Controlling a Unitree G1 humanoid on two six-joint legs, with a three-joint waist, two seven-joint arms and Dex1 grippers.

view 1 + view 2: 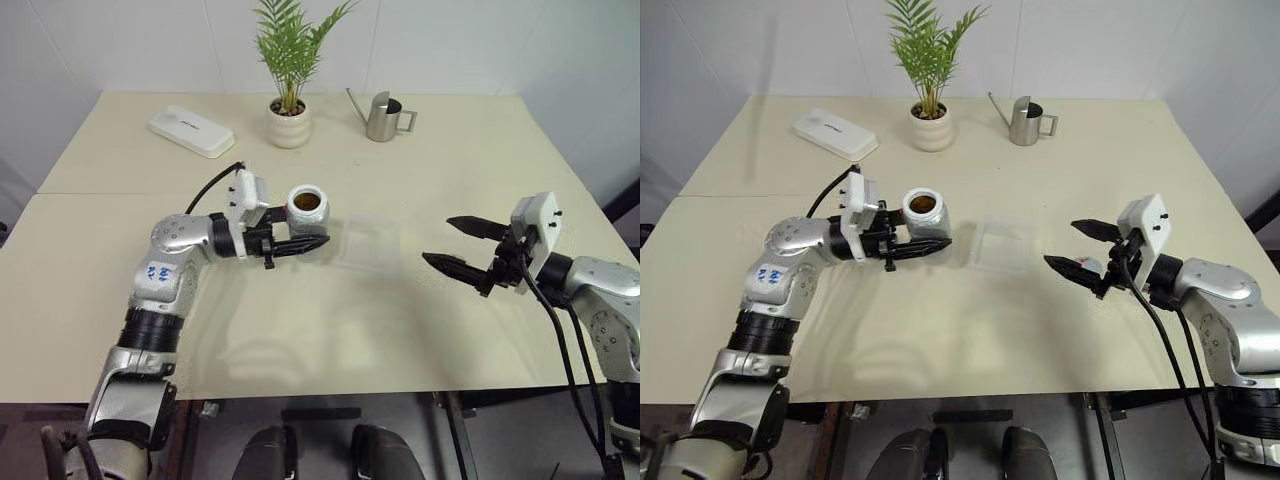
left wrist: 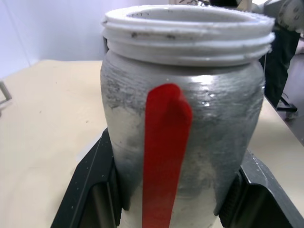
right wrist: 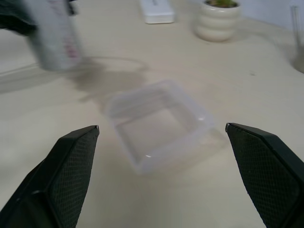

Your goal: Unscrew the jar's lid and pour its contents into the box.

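You see the left gripper (image 1: 300, 245) closed around the jar (image 1: 306, 212), which is upright, its mouth uncovered, brown contents (image 1: 306, 202) inside. The box (image 1: 366, 243) sits on the counter (image 1: 330, 330) just beside the jar. The right gripper (image 1: 462, 246) is wide apart, holding nothing

No words, brand names or numbers can be read on anything here. The clearest mark is a plain vertical red stripe (image 2: 164, 156) on the silvery-grey body of the jar (image 2: 190, 128), and it carries no lettering. A small blue label (image 1: 158, 271) sits on the left arm's casing, but its print is too small to make out.
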